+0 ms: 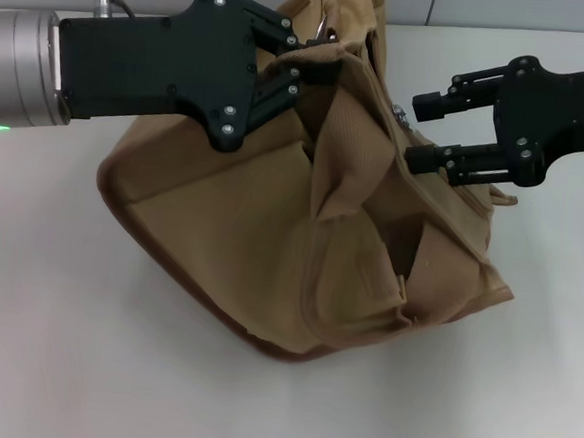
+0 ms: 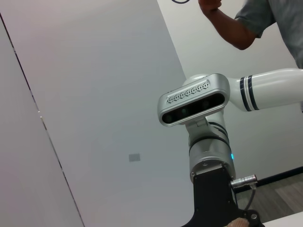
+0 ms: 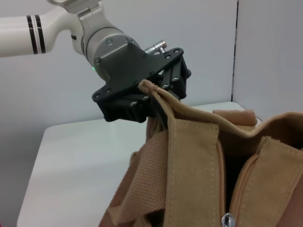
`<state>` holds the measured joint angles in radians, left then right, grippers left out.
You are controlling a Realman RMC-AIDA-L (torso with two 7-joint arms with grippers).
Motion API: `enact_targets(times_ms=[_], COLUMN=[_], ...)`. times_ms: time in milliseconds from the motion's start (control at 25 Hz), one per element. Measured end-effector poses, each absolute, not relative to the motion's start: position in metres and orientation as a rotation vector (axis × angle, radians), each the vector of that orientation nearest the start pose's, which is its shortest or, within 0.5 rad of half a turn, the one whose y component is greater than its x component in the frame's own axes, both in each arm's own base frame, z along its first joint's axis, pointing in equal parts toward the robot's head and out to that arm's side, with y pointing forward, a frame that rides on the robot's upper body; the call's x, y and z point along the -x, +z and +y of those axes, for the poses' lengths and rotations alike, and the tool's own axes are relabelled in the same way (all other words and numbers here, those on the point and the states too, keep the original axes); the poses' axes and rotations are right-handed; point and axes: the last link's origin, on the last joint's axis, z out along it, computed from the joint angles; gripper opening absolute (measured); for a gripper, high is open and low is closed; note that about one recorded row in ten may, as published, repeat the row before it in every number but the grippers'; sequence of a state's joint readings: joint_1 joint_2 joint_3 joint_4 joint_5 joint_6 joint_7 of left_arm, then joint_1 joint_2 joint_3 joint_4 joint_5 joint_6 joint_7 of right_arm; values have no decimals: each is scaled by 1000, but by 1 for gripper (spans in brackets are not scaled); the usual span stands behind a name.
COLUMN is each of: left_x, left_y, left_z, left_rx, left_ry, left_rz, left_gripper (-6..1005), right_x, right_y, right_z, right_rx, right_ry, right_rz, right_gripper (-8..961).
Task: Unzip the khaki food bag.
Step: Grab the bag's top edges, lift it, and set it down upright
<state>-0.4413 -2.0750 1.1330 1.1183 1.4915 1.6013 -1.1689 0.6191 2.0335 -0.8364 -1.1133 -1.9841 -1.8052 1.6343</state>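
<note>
The boxy tan canvas food bag with brown piping [image 1: 270, 248] sits tilted and rumpled in the middle of the white surface [image 1: 51, 363], one upper corner pulled upward. Its wide webbing handle [image 3: 189, 161] drapes over the top, and the top zipper [image 3: 236, 184] appears partly parted, with the silver pull [image 3: 227, 219] low on it. The left tool [image 1: 306, 52] is clamped onto the bag's raised top edge at the far end. The right tool [image 1: 418, 131] hovers just beside the bag's right upper side, fingers spread apart and holding nothing.
</note>
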Motion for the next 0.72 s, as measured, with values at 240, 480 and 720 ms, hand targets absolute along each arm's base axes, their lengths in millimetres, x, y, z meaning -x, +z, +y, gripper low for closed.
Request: enact_targets(times_ms=[240,480,720], left_x=[143,142,141], left_y=[34,34,33], left_z=[326,326,326], left_rx=[2675,2674,2675], left_ry=[-944,-947,-950], left_rz=[401,405,410], left_gripper=[43,44,45], right_x=[-168,-164,-158], right_y=[64,63,54], right_z=[353,357,363], right_rx=[2943,2951,2964], right_ry=[499,419,359], right_rz=[160,126,93], right_gripper=[576,577,571])
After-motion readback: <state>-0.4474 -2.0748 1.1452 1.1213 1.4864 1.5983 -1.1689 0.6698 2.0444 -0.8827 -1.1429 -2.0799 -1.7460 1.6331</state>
